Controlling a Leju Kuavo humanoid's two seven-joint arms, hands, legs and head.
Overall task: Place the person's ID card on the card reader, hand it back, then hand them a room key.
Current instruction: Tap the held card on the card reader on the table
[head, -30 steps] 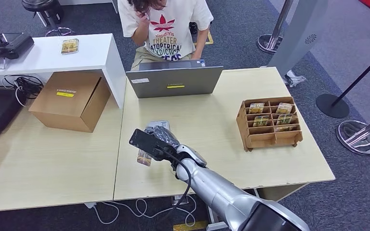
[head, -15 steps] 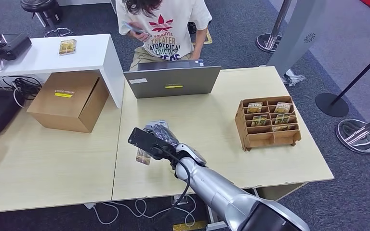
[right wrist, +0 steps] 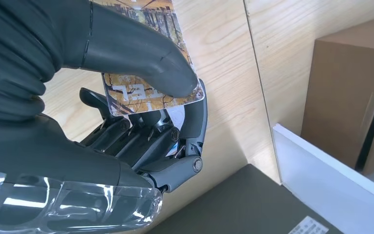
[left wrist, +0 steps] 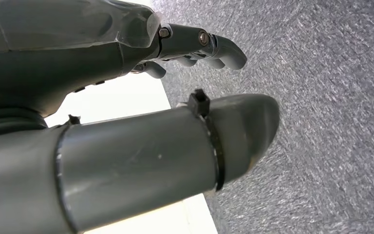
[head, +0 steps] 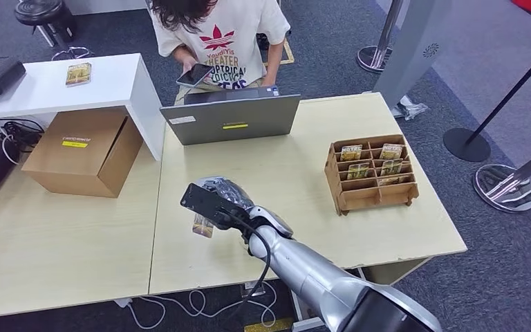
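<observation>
Wooden table [head: 283, 173]: laptop [head: 229, 119], card rack [head: 370, 174], cardboard box [head: 83, 152].

Laptop [head: 229, 119] behind right hand [head: 225, 197]; card rack [head: 371, 173] right; box [head: 83, 151] left.

You saw the card [right wrist: 148, 90], printed in yellow-brown with white lettering, pinched by the right hand [right wrist: 141, 122] over the bench [head: 304, 187], near six o'clock.

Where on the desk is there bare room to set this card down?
Bare wood lies between the right hand holding the card and the wooden card rack, and along the near edge left of the hand. It is clear of the laptop and the cardboard box.
</observation>
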